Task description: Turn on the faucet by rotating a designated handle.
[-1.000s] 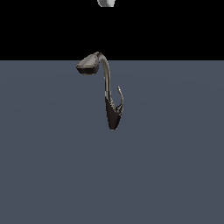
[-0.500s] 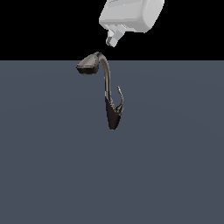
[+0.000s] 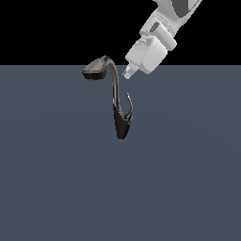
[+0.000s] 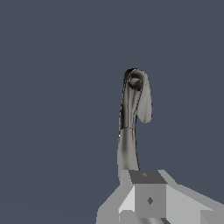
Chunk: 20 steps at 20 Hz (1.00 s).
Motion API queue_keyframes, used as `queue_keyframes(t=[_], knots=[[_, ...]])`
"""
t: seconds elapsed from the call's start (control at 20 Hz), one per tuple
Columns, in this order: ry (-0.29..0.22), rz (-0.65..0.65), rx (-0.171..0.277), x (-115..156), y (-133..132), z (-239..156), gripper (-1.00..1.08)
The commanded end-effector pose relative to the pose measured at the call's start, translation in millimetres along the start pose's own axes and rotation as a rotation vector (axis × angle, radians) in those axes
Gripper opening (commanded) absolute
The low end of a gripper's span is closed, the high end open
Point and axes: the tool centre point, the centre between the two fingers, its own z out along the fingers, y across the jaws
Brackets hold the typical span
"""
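Note:
The dark grey-brown faucet [image 3: 114,94] stands on the grey surface, its tapered base [image 3: 121,128] low and its flattened spray head [image 3: 96,69] pointing to the exterior view's left. The thin silvery handle [image 3: 130,106] hooks up from the base on the exterior view's right. My gripper [image 3: 127,73] hangs just right of the neck's top bend, above the handle and apart from it. Its fingers look pressed together and hold nothing. In the wrist view the neck [image 4: 127,148] and spray head [image 4: 141,94] show beyond the fingers [image 4: 148,199]; the handle is hidden there.
The flat grey surface [image 3: 56,179] spreads around the faucet with nothing else on it. The white arm [image 3: 160,33] comes down from the exterior view's upper right.
The arm has come down from the top edge of the exterior view, moving lower and nearer the faucet's neck. The faucet and handle have not moved.

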Motion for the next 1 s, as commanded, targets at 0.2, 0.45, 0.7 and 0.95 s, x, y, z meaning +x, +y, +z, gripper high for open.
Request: queue_keyframes(t=[0.2, 0.45, 0.7, 0.95], knots=[[-0.067, 0.182, 0.076, 41, -16, 26, -1.0], [-0.1, 0.27, 0.113, 61, -21, 40, -1.0], [-0.117, 0.315, 0.132, 71, -23, 47, -1.0], [-0.12, 0.318, 0.134, 72, -24, 48, -1.0]])
